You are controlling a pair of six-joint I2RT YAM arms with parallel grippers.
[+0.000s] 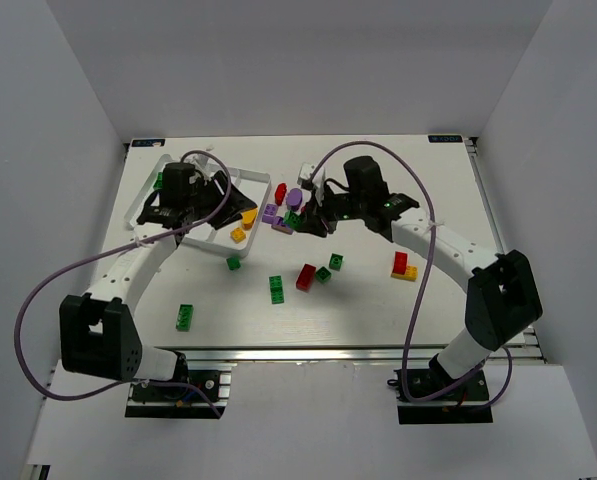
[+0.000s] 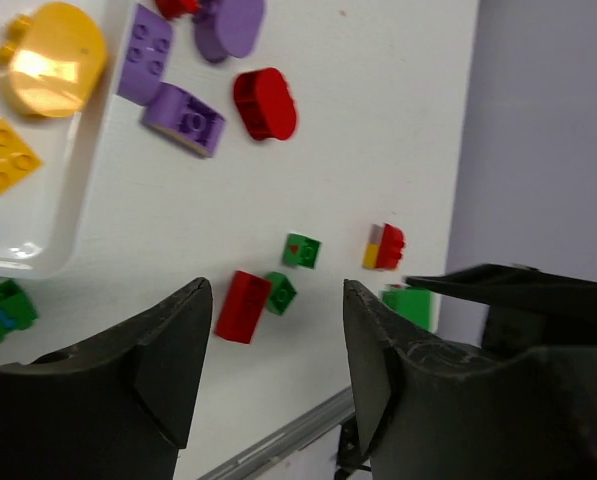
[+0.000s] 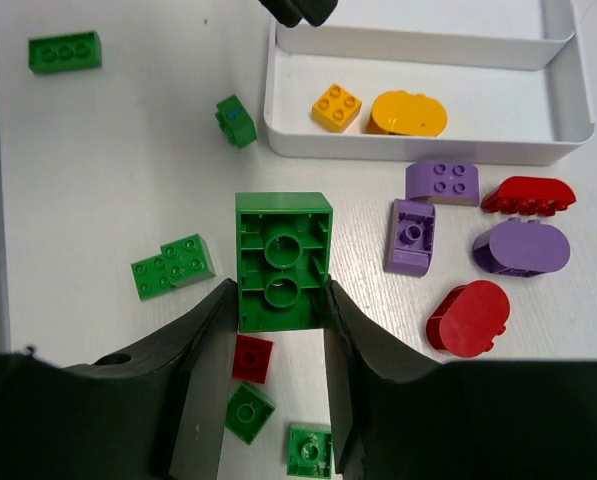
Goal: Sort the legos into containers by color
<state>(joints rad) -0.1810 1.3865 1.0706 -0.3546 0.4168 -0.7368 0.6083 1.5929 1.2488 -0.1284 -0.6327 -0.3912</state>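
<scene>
The right gripper [image 3: 280, 292] pinches a green brick [image 3: 283, 240] by its sides, underside showing, while the left gripper [image 2: 275, 300] hangs with jaws spread and nothing between them. At one o'clock from the held brick, the white tray [image 3: 418, 150] shows a yellow square brick [image 3: 336, 107] and an orange oval [image 3: 408, 113]. Purple bricks [image 3: 441, 182] and red ovals [image 3: 468, 318] at three o'clock and green bricks [image 3: 173, 266] at nine lie loose, so sorting looks barely begun. No writing is legible.
</scene>
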